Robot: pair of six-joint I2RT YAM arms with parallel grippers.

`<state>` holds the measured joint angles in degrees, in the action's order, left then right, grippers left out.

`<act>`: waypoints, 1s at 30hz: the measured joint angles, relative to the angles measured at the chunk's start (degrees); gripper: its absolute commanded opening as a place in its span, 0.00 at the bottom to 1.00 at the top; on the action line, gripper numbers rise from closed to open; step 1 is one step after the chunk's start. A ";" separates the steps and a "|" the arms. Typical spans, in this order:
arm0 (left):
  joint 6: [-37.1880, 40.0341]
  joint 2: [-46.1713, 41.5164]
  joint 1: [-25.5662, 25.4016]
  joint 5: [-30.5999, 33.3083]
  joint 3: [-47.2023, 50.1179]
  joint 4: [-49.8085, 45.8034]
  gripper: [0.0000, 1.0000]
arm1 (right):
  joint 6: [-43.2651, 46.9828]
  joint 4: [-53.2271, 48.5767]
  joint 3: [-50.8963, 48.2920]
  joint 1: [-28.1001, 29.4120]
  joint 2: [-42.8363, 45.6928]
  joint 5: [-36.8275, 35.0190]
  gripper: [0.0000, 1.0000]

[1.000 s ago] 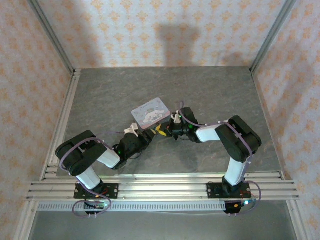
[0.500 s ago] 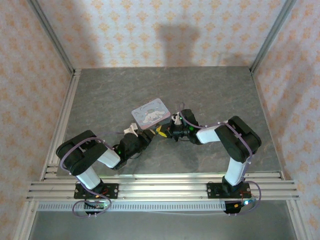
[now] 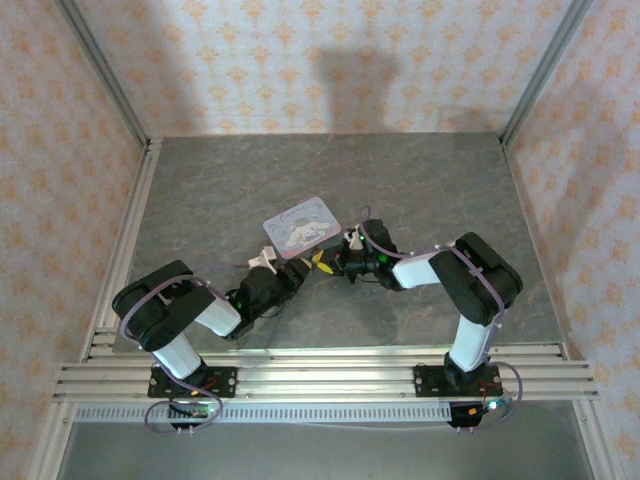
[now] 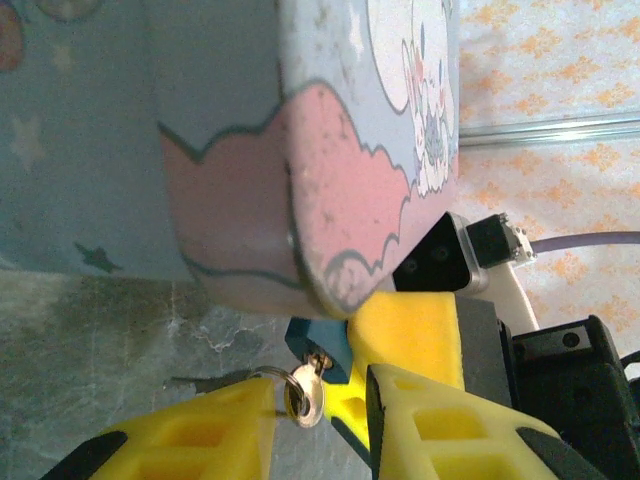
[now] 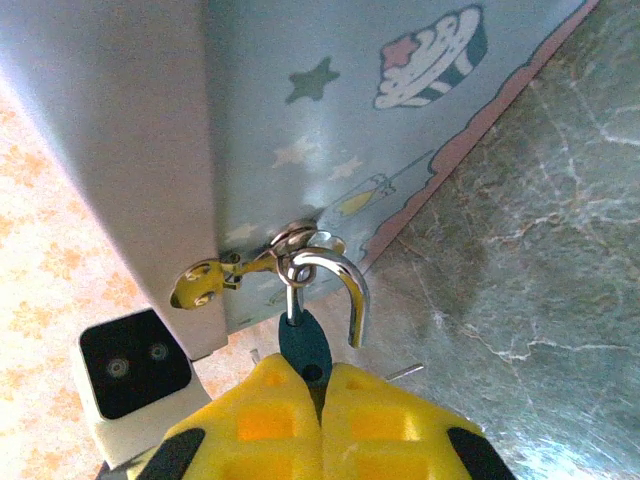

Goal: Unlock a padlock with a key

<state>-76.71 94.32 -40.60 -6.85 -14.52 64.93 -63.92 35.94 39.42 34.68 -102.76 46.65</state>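
Padlock, tiny teal-black [image 5: 303, 345]: clamped in right gripper [image 5: 322, 382], shackle hooked through hasp of pastel blue-and-pink cartoon tin [image 5: 330, 130]. Left gripper [image 4: 320, 385] parted around small silver key [image 4: 306, 398]. Layout nearly unchanged from a second earlier.

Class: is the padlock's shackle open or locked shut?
Open: the padlock has a shackle with one leg hanging free beside the teal body, not seated in it.

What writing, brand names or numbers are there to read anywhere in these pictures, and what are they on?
Little here reads as text.
Tin box: lid print small and blurry in the overhead view, a cursive title that looks like 'Cinnamoroll'.
Its side: only drawings, stars and a cupcake.
Padlock: no marking shows.
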 measured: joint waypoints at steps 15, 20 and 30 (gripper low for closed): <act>-0.94 0.59 -0.20 0.04 0.02 0.07 0.00 | -0.57 0.15 0.00 0.15 0.00 -0.44 0.00; -0.83 0.87 -0.20 0.07 0.02 0.61 0.00 | -0.35 0.11 0.00 0.15 0.00 -0.39 0.00; 2.29 0.39 1.16 -1.95 0.07 -0.92 0.00 | 8.24 -7.23 3.78 0.17 -0.63 1.27 0.00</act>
<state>-74.41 94.72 -39.44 -8.80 -14.46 64.01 -55.68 28.71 43.20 34.85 -103.39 47.92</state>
